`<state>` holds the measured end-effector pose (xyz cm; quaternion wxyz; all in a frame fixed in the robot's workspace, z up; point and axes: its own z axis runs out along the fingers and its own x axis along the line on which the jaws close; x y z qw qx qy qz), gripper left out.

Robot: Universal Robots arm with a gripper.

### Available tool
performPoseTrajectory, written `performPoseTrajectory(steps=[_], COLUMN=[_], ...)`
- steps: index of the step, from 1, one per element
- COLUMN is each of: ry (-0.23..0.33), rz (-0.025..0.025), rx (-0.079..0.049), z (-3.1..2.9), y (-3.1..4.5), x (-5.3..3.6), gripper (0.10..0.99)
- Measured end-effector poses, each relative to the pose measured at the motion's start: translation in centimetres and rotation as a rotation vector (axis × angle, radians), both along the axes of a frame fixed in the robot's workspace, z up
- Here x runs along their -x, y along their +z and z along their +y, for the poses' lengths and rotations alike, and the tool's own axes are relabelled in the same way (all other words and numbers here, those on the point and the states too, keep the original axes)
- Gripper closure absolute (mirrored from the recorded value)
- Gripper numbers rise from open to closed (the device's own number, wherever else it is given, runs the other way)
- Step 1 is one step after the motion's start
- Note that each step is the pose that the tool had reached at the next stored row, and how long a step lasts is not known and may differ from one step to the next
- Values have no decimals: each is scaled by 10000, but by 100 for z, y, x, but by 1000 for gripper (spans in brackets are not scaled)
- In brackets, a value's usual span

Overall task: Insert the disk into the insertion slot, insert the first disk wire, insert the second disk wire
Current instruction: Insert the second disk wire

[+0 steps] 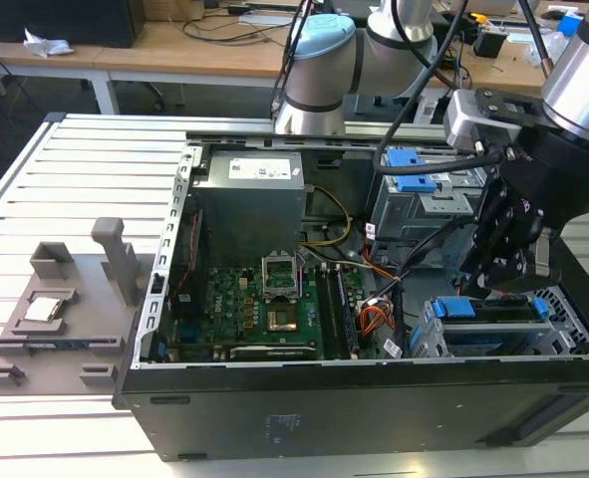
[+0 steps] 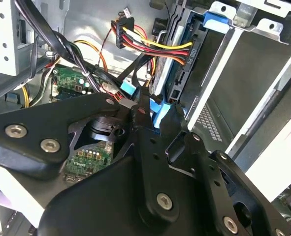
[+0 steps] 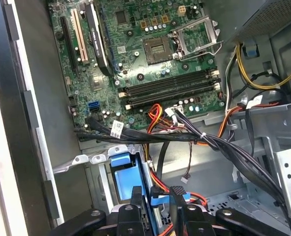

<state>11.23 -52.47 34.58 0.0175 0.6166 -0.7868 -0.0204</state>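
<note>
The disk (image 1: 493, 337), framed by its blue carrier (image 1: 453, 307), lies in the silver insertion slot (image 1: 426, 339) at the case's front right in the exterior view. My gripper (image 1: 483, 284) hangs just above the disk's inner end. In both wrist views its black fingers (image 3: 135, 209) are open near a small blue wire connector (image 3: 157, 200) close to the disk's rear edge (image 2: 177, 73). My gripper (image 2: 146, 110) is not closed on that connector beside the carrier. A red, yellow and black wire bundle (image 2: 150, 45) ends in a black plug (image 2: 190, 51) against that same edge.
The open case holds a green motherboard (image 1: 264, 299), a grey power supply (image 1: 249, 199) and a taller grey cage with a blue latch (image 1: 414, 184). Black cables (image 3: 184, 133) cross beside the slot. A grey fixture plate (image 1: 55, 309) lies outside the case on the exterior view's left.
</note>
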Motion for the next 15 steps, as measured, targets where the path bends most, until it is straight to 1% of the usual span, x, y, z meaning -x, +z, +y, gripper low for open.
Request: performPoseTrajectory(steps=[3,5,7,8,9,10,15], ry=[-1,-3,-2,-2,0,0,-1], rz=[0,0,0,0,0,0,0], rx=[49,108,265,366,503,574,574], z=[27,46,68,82,106,128,132], y=[-36,-55,-68,-76,-84,-91,-92], x=[-10,-13,-14,-15,-16,-16,-15], gripper=[725,725,725,725,725,725,725])
